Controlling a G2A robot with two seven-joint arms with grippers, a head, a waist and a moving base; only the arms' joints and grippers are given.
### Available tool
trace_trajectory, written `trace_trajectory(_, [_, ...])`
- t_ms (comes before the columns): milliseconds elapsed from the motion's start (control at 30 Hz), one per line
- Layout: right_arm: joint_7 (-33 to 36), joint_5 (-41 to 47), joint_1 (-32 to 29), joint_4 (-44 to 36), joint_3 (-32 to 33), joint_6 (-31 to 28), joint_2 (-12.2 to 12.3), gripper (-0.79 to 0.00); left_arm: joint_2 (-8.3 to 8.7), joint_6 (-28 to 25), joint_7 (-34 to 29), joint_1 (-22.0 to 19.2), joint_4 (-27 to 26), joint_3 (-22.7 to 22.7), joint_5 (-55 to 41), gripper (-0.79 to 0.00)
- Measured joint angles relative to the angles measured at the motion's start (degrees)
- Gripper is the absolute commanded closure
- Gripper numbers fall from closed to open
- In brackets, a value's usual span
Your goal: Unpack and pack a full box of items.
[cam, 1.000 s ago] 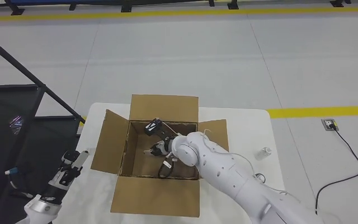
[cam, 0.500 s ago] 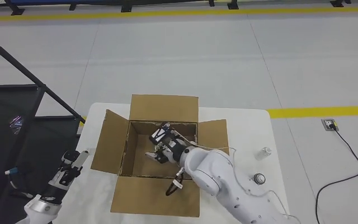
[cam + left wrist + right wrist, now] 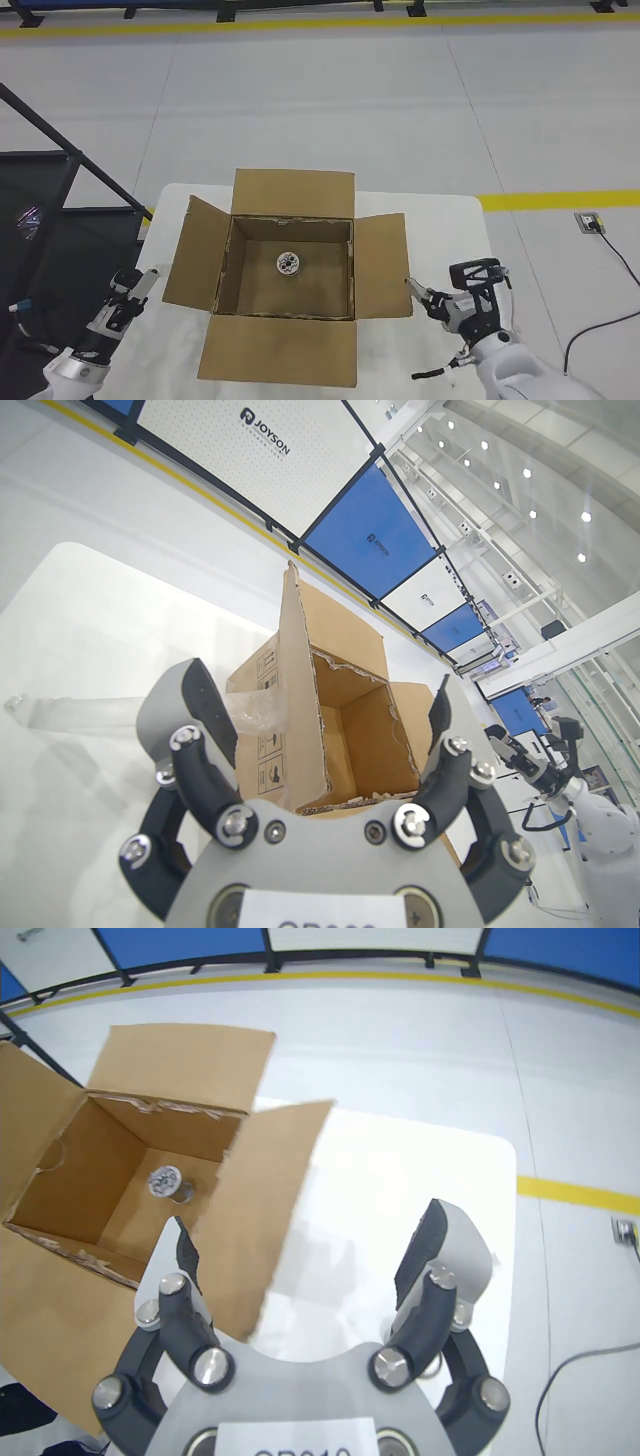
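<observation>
Top view: the open cardboard box [image 3: 293,190] sits mid-frame on the white table [image 3: 440,225], with a small round white item [image 3: 288,263] alone on its floor. The right gripper [image 3: 450,288] hangs at lower right beside the box's flap, fingers spread, empty. The left gripper [image 3: 138,279] sits at lower left, near a black frame [image 3: 45,135].

Left wrist view: the left gripper [image 3: 320,681] gapes wide, holding nothing. The box [image 3: 345,640] rises just beyond it, with crumpled clear plastic [image 3: 255,710] against its outer wall.

Right wrist view: the right gripper [image 3: 305,1220] is open. A side flap of the box [image 3: 280,1188] stands between it and the item [image 3: 164,1179].
</observation>
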Motion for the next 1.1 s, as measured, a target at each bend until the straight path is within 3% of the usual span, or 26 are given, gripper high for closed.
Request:
trace_trajectory(233, [-2.04,8.54,-5.44,7.70,7.15,0.06,0.04,-0.785,0.00,0.00,0.00,0.00,0.00,0.00,0.00,-0.785])
trace_trajectory(400, [0.89,8.66,-2.43,13.74,7.00,5.48,-0.09,-0.785,0.00,0.00,0.00,0.00,0.00,0.00,0.00,-0.785])
trace_trajectory(600, [0.59,10.61,2.09,21.20,4.51,4.08,-0.23,-0.785,0.00,0.00,0.00,0.00,0.00,0.00,0.00,-0.785])
trace_trajectory(733, [1.97,9.49,3.59,22.86,3.26,4.73,-0.23,-0.563,0.00,0.00,0.00,0.00,0.00,0.00,0.00,-0.785])
trace_trajectory(800, [2.82,8.84,3.82,23.14,3.02,5.07,-0.19,-0.366,0.00,0.00,0.00,0.00,0.00,0.00,0.00,-0.785])
trace_trajectory(867, [3.53,8.14,4.00,23.32,2.87,5.81,-0.16,-0.222,0.00,0.00,0.00,0.00,0.00,0.00,0.00,-0.785])
trace_trajectory(900, [3.93,7.73,4.15,23.42,2.72,6.35,-0.15,-0.083,0.00,0.00,0.00,0.00,0.00,0.00,0.00,-0.785])
trace_trajectory(933, [4.25,7.32,4.26,23.56,2.62,6.89,-0.15,0.000,0.00,0.00,0.00,0.00,0.00,0.00,0.00,-0.785])
trace_trajectory(1100, [4.65,5.90,4.94,23.75,1.98,9.39,-0.23,0.000,0.00,0.00,0.00,0.00,0.00,0.00,0.00,-0.785])
